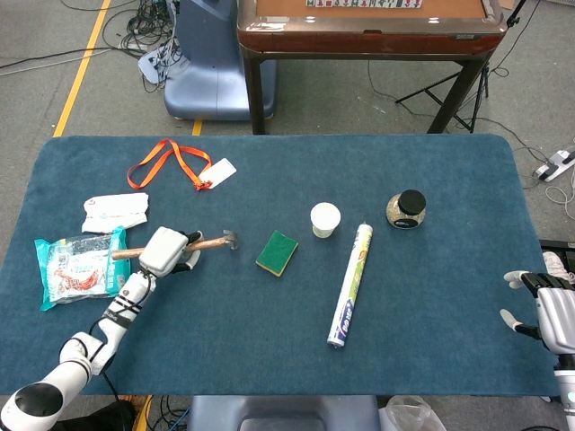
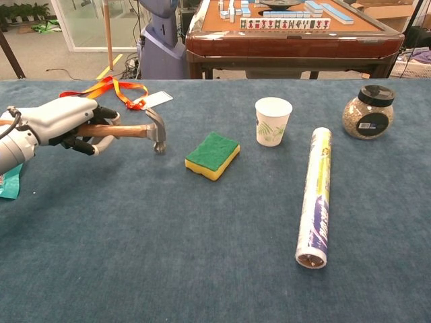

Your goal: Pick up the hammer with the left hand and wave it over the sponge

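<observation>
One hammer (image 2: pixel 138 130) in left robot hand (image 2: pixel 64 122), beside sponge (image 2: pixel 213 155)

Behind the counter (image 1: pixel 467 296), which is covered in blue carpet, stands a brown mahjong table (image 1: pixel 368 27) on a grey floor (image 1: pixel 54 90) with a yellow line (image 1: pixel 85 58) and black cables (image 1: pixel 135 31).

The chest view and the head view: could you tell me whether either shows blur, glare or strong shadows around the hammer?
Chest view: the hammer and left hand look sharp, with only a soft shadow on the table beneath; no glare. Head view: evenly lit, the hammer small but not smeared, and the right hand is cut by the frame edge.
</observation>
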